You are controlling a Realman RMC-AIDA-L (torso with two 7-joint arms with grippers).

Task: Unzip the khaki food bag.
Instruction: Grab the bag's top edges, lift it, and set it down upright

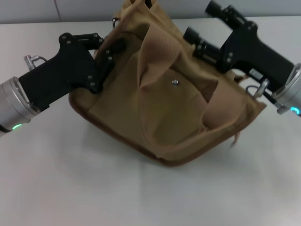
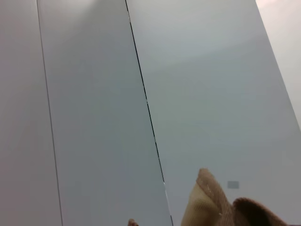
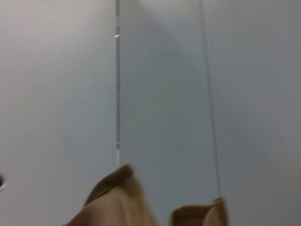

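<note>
Head view: the boxy khaki canvas food bag (image 1: 164, 99) lies tipped mid-table between both arms, left gripper (image 1: 110, 56) pressed to its left end, right gripper (image 1: 200, 40) at its far-right top edge; finger states unclear.

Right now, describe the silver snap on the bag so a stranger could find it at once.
On the white table, the khaki food bag sits between the left gripper and the right gripper. On its front pocket, beside the wide tan webbing handle, sits the silver snap: the only shiny metal dot on the cloth.
</note>
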